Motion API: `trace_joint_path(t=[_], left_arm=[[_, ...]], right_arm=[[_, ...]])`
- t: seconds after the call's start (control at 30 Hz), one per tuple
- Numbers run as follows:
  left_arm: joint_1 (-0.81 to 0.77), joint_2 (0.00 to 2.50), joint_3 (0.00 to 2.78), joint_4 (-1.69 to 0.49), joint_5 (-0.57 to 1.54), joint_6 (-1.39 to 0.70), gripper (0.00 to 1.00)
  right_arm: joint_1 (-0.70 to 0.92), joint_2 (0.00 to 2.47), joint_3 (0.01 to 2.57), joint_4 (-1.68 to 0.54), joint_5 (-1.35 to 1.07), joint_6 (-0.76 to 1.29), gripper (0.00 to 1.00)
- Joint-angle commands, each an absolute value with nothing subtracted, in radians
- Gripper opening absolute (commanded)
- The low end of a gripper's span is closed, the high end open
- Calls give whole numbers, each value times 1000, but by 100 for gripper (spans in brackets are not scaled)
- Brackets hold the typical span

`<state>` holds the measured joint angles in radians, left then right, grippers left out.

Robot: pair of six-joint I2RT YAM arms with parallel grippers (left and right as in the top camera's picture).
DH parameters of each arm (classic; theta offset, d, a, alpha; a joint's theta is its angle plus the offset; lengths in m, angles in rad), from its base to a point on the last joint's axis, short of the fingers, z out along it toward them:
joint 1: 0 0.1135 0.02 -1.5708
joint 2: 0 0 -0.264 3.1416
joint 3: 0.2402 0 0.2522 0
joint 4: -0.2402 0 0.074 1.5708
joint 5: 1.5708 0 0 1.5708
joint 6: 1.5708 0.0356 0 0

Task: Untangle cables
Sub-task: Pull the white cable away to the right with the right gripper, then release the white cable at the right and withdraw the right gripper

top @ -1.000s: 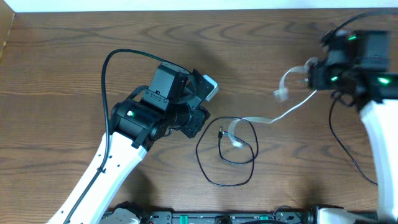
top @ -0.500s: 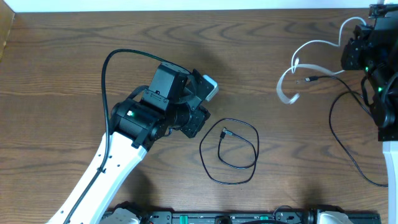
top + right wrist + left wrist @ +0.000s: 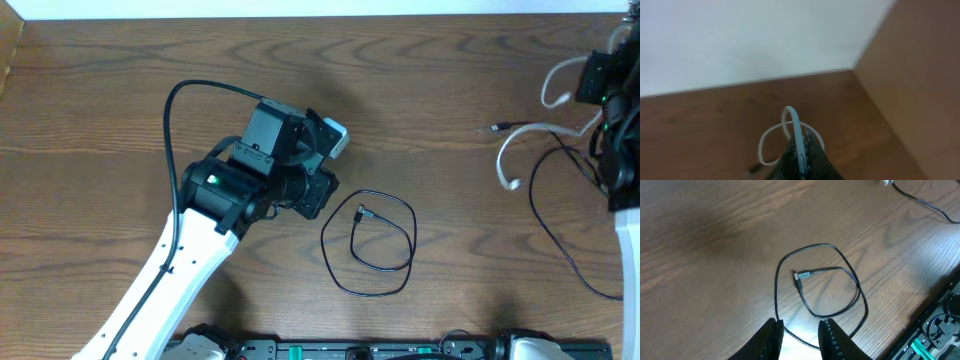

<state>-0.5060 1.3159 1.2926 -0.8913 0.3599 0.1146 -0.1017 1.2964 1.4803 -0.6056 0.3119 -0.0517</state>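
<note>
the black cable lies in a loose loop on the table near the middle, well apart from the white cable at the far right edge. the white cable is pinched between the clenched fingers of the right gripper, with a loop standing above them. the left gripper is held released high above the table by the far left side of the black loop, with nothing grasped. the cords appear separated, so the step in hand is judged to be laying the white one down. it should be lowered gently, kept away from the black loop, and let go only once slack is seen.
</note>
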Motion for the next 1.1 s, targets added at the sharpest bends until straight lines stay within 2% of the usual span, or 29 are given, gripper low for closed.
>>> trace_joint_path(t=[0.0, 0.27, 0.37, 0.4, 0.43, 0.5, 0.63, 0.87, 1.07], left_arm=[[-507, 1353, 1293, -897, 350, 92, 29], [-507, 1412, 1293, -917, 349, 91, 29], [-507, 1423, 1293, -919, 349, 91, 29], [-507, 1423, 1293, -918, 349, 91, 29], [-507, 1423, 1293, -915, 349, 91, 29], [-507, 1423, 1293, -909, 349, 92, 29], [-507, 1423, 1293, -908, 349, 91, 29], [-507, 1424, 1293, -908, 342, 78, 30], [-506, 1425, 1293, -908, 130, -90, 35]], right_arm=[[-165, 1361, 1492, -627, 413, -38, 1], [-399, 1487, 1492, -696, 412, 117, 1], [-465, 1496, 1492, -698, 319, 149, 1], [-480, 1496, 1492, -697, 263, 149, 4], [-492, 1497, 1492, -696, 191, 149, 17], [-509, 1499, 1492, -697, 37, 149, 49], [-507, 1501, 1492, -742, -248, 149, 84], [-461, 1512, 1488, -897, -429, 131, 88], [-362, 1556, 1486, -1058, -429, 3, 90]])
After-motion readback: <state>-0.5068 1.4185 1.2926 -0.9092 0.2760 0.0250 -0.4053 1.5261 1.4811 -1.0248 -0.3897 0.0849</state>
